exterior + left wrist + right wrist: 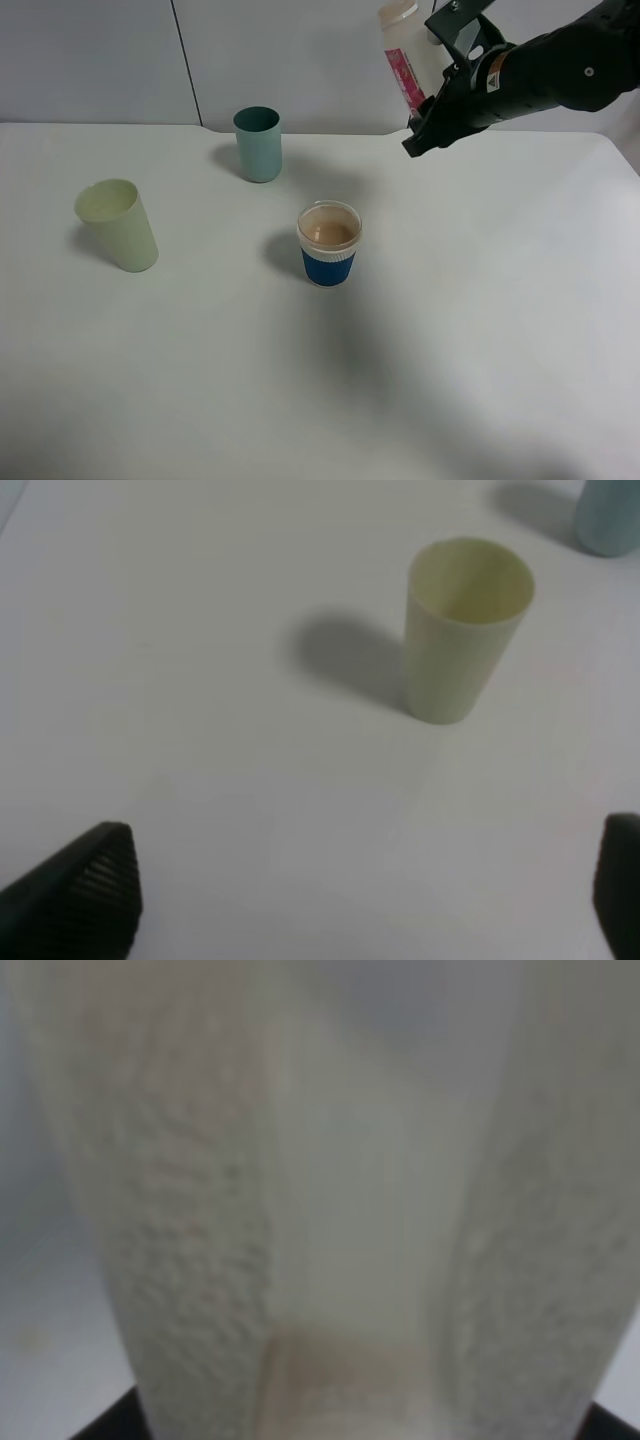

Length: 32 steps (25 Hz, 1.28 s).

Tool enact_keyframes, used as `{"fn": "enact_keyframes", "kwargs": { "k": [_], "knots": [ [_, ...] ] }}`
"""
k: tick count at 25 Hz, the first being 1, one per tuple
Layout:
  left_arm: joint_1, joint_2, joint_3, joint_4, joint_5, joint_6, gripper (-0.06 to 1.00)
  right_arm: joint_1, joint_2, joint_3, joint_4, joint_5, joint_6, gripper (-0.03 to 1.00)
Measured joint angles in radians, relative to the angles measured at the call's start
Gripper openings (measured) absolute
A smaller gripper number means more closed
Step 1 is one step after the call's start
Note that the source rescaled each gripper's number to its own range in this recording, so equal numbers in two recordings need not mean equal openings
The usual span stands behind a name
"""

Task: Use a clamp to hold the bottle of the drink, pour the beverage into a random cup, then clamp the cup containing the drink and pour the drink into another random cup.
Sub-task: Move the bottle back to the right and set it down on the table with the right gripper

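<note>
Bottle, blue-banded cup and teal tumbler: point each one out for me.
bottle [412,52], exterior high view, translucent side.
blue-banded cup [328,267], exterior high view, blue ribbed band.
teal tumbler [259,150], exterior high view, outer wall.

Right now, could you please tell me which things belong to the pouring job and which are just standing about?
Job: bottle, blue-banded cup, drink in it, teal cup.
Standing about: pale green cup.

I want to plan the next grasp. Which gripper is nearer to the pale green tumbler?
Left. The left gripper is open, and the pale green tumbler stands ahead of it, untouched. The right gripper holds the bottle high over the far right of the table.
</note>
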Motion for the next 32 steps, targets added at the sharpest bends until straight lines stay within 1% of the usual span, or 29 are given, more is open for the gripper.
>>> {"fn": "enact_keyframes", "kwargs": {
  "k": [4,8,10,11,13,14,15,17,21,24,25,26,27,30,31,32],
  "knots": [
    [0.000,0.000,0.000,0.000,0.000,0.000,0.67,-0.002,0.000,0.000,0.002,-0.050,0.058,0.00],
    [0.000,0.000,0.000,0.000,0.000,0.000,0.67,-0.011,0.000,0.000,0.003,-0.071,0.092,0.00],
    [0.000,0.000,0.000,0.000,0.000,0.000,0.67,-0.032,0.000,0.002,0.003,-0.092,0.118,0.00],
    [0.000,0.000,0.000,0.000,0.000,0.000,0.67,-0.047,0.000,0.012,0.003,-0.118,0.135,0.00],
    [0.000,0.000,0.000,0.000,0.000,0.000,0.67,-0.097,0.000,0.070,0.003,-0.197,0.155,0.00],
    [0.000,0.000,0.000,0.000,0.000,0.000,0.67,-0.142,0.000,0.134,0.026,-0.288,0.147,0.00],
    [0.000,0.000,0.000,0.000,0.000,0.000,0.67,-0.167,0.000,0.189,0.051,-0.364,0.124,0.00],
    [0.000,0.000,0.000,0.000,0.000,0.000,0.67,-0.216,0.000,0.273,0.072,-0.488,0.072,0.00],
    [0.000,0.000,0.000,0.000,0.000,0.000,0.67,-0.287,0.000,0.378,0.076,-0.663,0.018,0.00],
    [0.000,0.000,0.000,0.000,0.000,0.000,0.67,-0.334,0.000,0.418,0.080,-0.747,0.011,0.00],
    [0.000,0.000,0.000,0.000,0.000,0.000,0.67,-0.334,0.000,0.418,0.080,-0.747,0.011,0.00],
    [0.000,0.000,0.000,0.000,0.000,0.000,0.67,-0.362,0.011,0.426,0.080,-0.798,0.010,0.00],
    [0.000,0.000,0.000,0.000,0.000,0.000,0.67,-0.373,0.025,0.426,0.081,-0.825,0.010,0.00],
    [0.000,0.000,0.000,0.000,0.000,0.000,0.67,-0.383,0.097,0.426,0.082,-0.922,0.007,0.00],
    [0.000,0.000,0.000,0.000,0.000,0.000,0.67,-0.383,0.097,0.426,0.082,-0.922,0.007,0.00],
    [0.000,0.000,0.000,0.000,0.000,0.000,0.67,-0.383,0.119,0.426,0.082,-0.948,0.007,0.00]
  ]
}}
